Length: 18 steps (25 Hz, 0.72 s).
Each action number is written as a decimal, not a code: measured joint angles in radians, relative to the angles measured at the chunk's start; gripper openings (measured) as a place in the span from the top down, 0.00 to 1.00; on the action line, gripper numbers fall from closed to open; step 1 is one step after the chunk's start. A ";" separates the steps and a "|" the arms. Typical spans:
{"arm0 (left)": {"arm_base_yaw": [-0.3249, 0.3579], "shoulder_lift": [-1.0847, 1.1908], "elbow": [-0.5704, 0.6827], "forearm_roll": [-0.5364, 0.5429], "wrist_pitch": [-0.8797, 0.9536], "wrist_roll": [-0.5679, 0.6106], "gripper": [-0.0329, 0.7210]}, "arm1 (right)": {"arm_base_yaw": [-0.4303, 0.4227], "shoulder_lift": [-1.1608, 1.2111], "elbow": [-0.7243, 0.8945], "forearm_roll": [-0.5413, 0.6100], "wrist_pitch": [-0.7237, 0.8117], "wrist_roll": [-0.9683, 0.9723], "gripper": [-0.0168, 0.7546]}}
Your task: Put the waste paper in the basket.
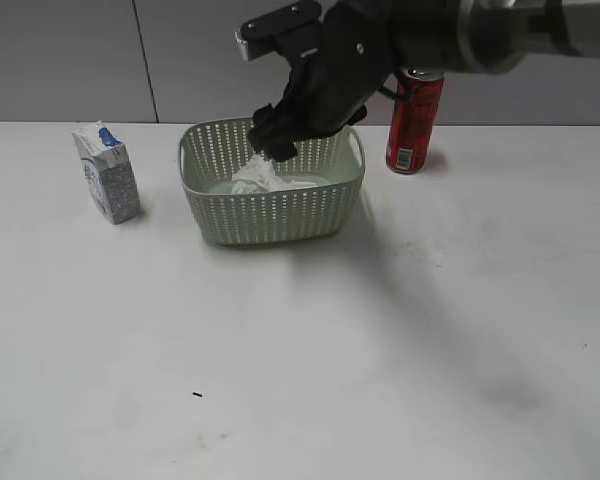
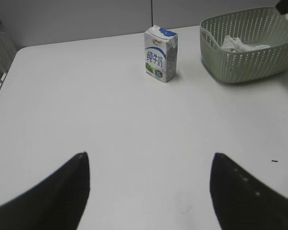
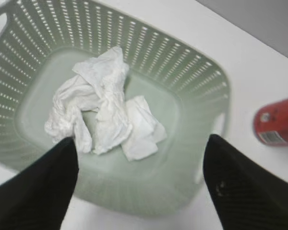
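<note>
The pale green slotted basket (image 1: 270,215) stands at the back middle of the table. Crumpled white waste paper (image 1: 260,178) lies inside it; the right wrist view shows the wads (image 3: 103,108) on the basket floor inside the basket wall (image 3: 173,57). My right gripper (image 1: 272,138) hovers over the basket's far rim, open and empty, its fingers (image 3: 141,143) spread above the basket. My left gripper (image 2: 151,160) is open and empty over bare table, far from the basket (image 2: 249,62); it does not show in the exterior view.
A blue-and-white milk carton (image 1: 107,172) stands left of the basket, also in the left wrist view (image 2: 161,53). A red can (image 1: 414,120) stands behind and right of the basket, also in the right wrist view (image 3: 278,127).
</note>
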 joint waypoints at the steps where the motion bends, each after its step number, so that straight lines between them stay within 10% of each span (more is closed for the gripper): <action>1: 0.000 0.000 0.000 0.000 0.000 0.000 0.20 | -0.005 -0.020 -0.026 0.008 0.068 0.000 0.18; 9: 0.000 0.000 0.000 0.000 0.000 0.000 0.20 | -0.239 -0.066 -0.174 0.132 0.547 -0.052 0.19; 18: 0.000 0.000 0.000 0.002 0.000 0.000 0.20 | -0.423 -0.162 -0.147 0.183 0.609 -0.110 0.23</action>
